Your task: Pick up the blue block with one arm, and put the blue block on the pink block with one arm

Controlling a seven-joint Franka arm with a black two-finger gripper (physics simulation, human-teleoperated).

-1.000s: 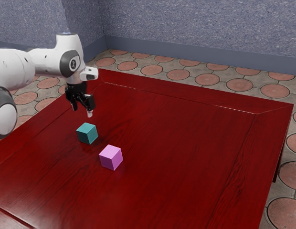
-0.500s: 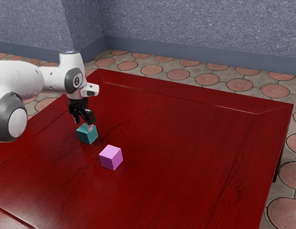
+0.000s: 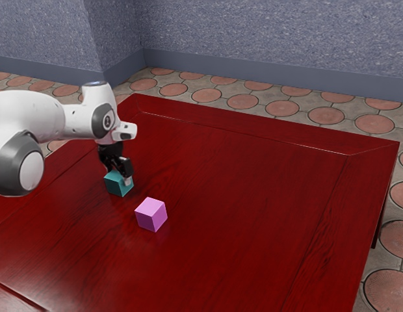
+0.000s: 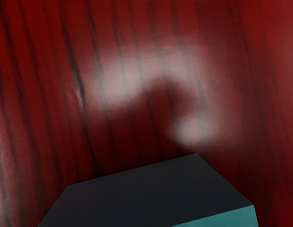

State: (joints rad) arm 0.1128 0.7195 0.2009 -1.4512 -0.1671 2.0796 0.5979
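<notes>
The blue block (image 3: 119,186) is a teal cube on the dark red table (image 3: 253,195), toward the exterior view's left. My gripper (image 3: 117,174) is down over it, open, with its black fingers (image 3: 127,171) straddling the cube's upper part. The pink block (image 3: 151,214) rests on the table a short way to the front right of the blue one, apart from it. In the wrist view the blue block (image 4: 151,196) lies just under my hand, a side face in shadow and a strip of its teal top showing.
The table has a raised rim (image 3: 357,151) along its far and right edges. Beyond it is a floor of round reddish tiles (image 3: 279,104) and a grey wall (image 3: 266,32). The white arm (image 3: 39,130) reaches in from the exterior view's left.
My hand has come down from above and behind the blue block onto it; the fingers now stand around the cube. Neither block has moved.
</notes>
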